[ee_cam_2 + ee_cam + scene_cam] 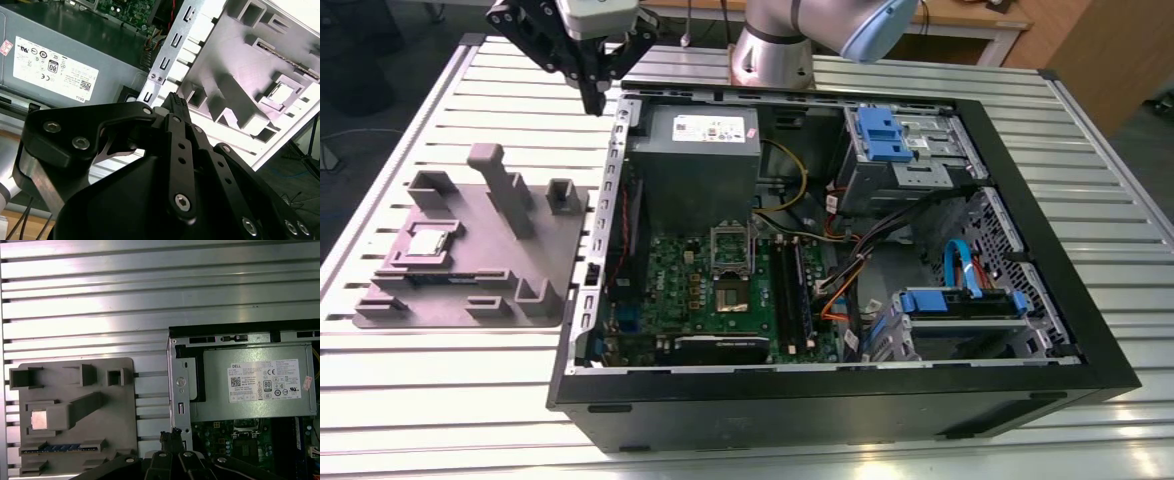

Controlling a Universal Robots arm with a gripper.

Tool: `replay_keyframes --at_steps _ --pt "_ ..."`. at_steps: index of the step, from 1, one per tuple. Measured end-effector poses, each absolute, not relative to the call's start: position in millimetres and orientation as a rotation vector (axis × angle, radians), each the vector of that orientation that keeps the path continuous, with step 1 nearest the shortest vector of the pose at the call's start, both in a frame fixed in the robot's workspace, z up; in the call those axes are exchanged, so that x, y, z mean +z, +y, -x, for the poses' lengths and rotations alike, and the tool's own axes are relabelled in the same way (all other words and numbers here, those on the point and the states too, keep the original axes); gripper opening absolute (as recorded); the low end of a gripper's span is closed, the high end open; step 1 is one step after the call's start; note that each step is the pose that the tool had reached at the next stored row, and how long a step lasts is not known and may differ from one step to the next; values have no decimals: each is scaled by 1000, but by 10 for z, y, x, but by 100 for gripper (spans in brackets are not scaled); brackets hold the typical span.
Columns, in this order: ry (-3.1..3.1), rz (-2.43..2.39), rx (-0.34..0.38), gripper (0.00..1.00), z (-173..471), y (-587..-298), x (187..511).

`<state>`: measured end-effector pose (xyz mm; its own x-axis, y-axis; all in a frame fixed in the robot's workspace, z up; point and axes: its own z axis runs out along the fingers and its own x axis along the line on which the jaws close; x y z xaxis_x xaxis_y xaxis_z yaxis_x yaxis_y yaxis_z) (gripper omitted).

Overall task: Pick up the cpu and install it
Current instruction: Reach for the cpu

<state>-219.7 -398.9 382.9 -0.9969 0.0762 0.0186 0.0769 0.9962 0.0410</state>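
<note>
The cpu (427, 242) is a small silvery square lying in a recess of the grey fixture plate (480, 290) on the table, at the exterior view's left; it also shows in both wrist views (280, 93) (39, 420). My gripper (596, 98) hangs high over the table beside the far left corner of the open computer case (854, 400), well away from the cpu. Its black fingers (175, 102) meet at the tips with nothing between them. The green motherboard (707, 300) lies inside the case, and the metal frame (731, 243) of its socket (731, 292) is lifted.
A grey power supply (696, 150) fills the case's far left corner. Blue drive brackets (881, 135) and cables sit to the exterior view's right. Upright posts (500, 185) stand on the fixture plate. The slatted metal table (454, 400) surrounds both.
</note>
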Motion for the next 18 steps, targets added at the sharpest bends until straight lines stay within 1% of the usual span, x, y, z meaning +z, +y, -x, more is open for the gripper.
replay_keyframes --at_steps 18 --pt "-3122 120 -65 10 2230 -3989 3829"
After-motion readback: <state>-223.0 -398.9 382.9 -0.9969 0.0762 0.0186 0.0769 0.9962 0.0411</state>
